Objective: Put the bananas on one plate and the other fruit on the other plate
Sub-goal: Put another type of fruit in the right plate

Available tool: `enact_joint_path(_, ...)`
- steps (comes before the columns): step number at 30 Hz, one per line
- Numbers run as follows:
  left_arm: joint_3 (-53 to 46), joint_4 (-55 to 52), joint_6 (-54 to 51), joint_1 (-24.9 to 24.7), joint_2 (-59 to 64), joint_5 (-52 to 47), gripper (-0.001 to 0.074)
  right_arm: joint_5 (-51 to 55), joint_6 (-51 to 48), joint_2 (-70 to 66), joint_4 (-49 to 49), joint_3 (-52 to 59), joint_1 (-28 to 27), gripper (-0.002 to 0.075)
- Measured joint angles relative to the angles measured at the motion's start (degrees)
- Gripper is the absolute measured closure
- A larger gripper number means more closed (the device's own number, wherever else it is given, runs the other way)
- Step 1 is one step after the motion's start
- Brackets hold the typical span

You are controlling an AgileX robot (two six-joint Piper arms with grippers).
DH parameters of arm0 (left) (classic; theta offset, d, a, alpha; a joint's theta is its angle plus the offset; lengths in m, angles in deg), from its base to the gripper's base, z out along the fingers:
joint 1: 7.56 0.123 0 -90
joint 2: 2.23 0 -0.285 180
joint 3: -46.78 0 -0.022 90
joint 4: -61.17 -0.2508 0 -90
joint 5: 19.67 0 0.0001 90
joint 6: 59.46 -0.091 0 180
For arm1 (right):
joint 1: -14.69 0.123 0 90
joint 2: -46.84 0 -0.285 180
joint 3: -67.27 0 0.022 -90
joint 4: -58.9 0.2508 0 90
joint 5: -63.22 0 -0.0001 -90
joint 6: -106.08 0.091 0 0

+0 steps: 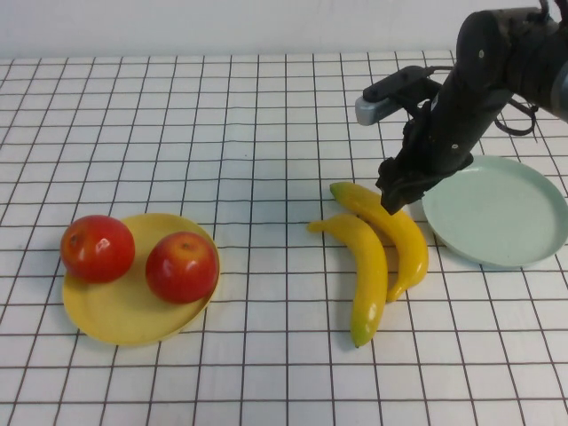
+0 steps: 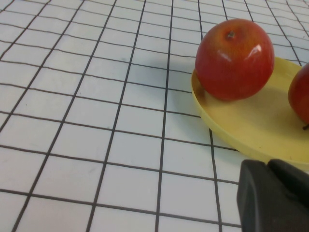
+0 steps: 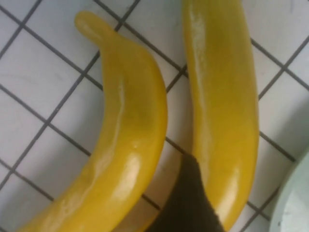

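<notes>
Bananas (image 1: pixel 382 248), right claw (image 1: pixel 397 197) above, left claw (image 2: pixel 273 198) beside yellow plate (image 2: pixel 251 125)

Two apples (image 1: pixel 182 266) sit on the left plate (image 1: pixel 115 315); two bananas (image 1: pixel 368 271) lie side by side on the table (image 1: pixel 266 133), just left of the right plate (image 1: pixel 506 213). The right gripper (image 1: pixel 397 197) hangs over the bananas, and the left gripper (image 2: pixel 273 198) is near the left plate.

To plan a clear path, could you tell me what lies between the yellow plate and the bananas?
In the high view, only bare gridded table separates yellow plate from bananas.
</notes>
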Motion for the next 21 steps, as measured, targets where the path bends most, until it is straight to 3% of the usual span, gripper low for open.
enact_joint_path(14, 0.0, 0.0, 0.0, 0.0, 0.0, 0.0, 0.0738, -1.4, 1.1, -6.6, 1.7, 0.0, 0.1, 0.024)
enact_joint_path(16, 0.0, 0.0, 0.0, 0.0, 0.0, 0.0, 0.0738, -1.4, 1.1, -6.9, 1.7, 0.0, 0.1, 0.0263)
enact_joint_path(19, 0.0, 0.0, 0.0, 0.0, 0.0, 0.0, 0.0738, -1.4, 1.1, -7.1, 1.7, 0.0, 0.1, 0.0389)
enact_joint_path(21, 0.0, 0.0, 0.0, 0.0, 0.0, 0.0, 0.0738, -0.7, 1.1, -6.9, 1.7, -0.4, 0.1, 0.0399)
